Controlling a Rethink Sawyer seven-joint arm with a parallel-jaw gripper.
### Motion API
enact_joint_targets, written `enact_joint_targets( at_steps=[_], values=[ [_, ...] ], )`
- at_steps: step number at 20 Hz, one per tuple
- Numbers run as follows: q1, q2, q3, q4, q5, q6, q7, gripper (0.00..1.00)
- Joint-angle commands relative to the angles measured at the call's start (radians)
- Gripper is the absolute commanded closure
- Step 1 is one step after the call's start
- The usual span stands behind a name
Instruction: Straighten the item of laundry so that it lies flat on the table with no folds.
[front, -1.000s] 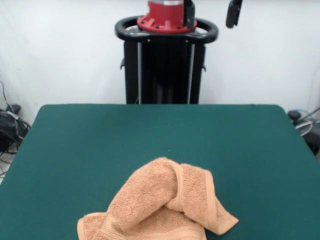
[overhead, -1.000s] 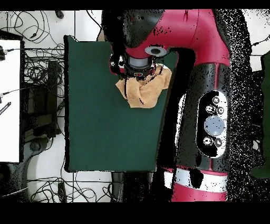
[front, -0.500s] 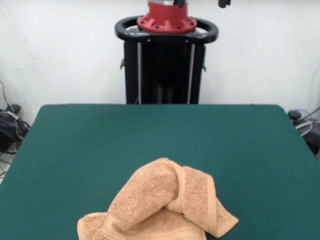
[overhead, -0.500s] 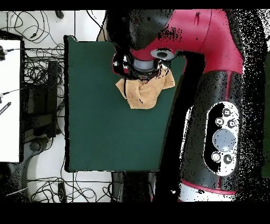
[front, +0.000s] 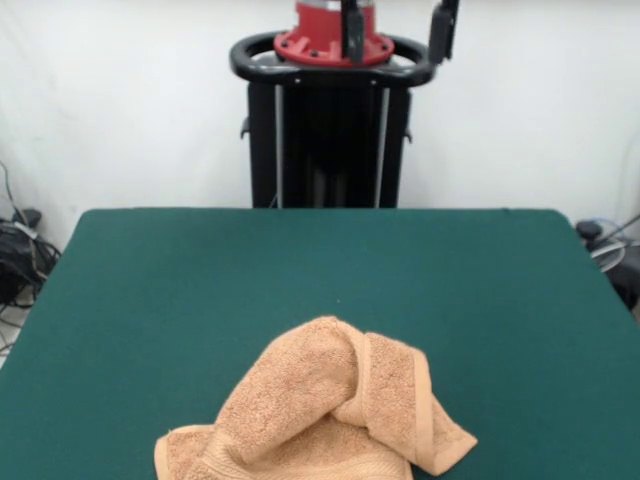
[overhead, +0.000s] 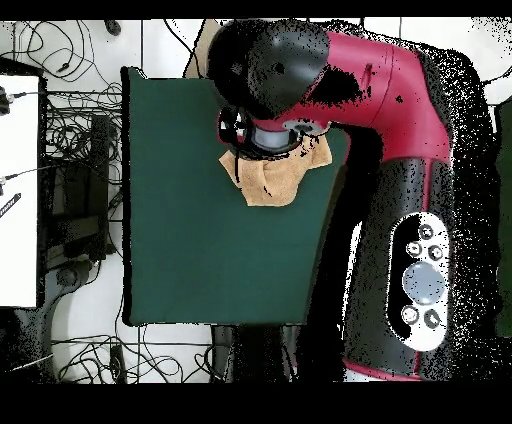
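The peach-orange towel lies crumpled on the green table, near the front edge, with one side folded over the middle and a border band showing on the right. My gripper hangs high at the top of the front view, in front of the pedestal. Its two black fingers stand wide apart and hold nothing. It is far above the towel. In the overhead view the red arm's head covers the gripper and part of the towel, which lies at the far end of the table.
The black pedestal with its red base stands behind the table's far edge. Cables lie on the floor at the left. In the overhead view the red arm runs along the table's right side, and a white desk stands at the left.
The fingertips rose almost out of the top of the front view, then came back down a little further left. The arm swung in the overhead view. The towel has not moved.
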Motion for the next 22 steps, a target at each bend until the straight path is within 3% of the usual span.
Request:
enact_joint_targets(
  at_steps=[1,6,13,18,22],
  values=[
    [0.005,-0.067,-0.060,0.399,0.032,-0.262,0.199,0.00],
    [0.016,-0.116,-0.074,0.515,0.044,-0.379,0.206,0.00],
    [0.006,-0.167,-0.068,0.737,0.088,-0.658,0.189,0.00],
    [0.005,-0.152,-0.063,0.761,0.094,-0.702,0.184,0.00],
    [0.008,-0.091,-0.053,0.732,0.111,-0.678,0.209,0.00]
  ],
)
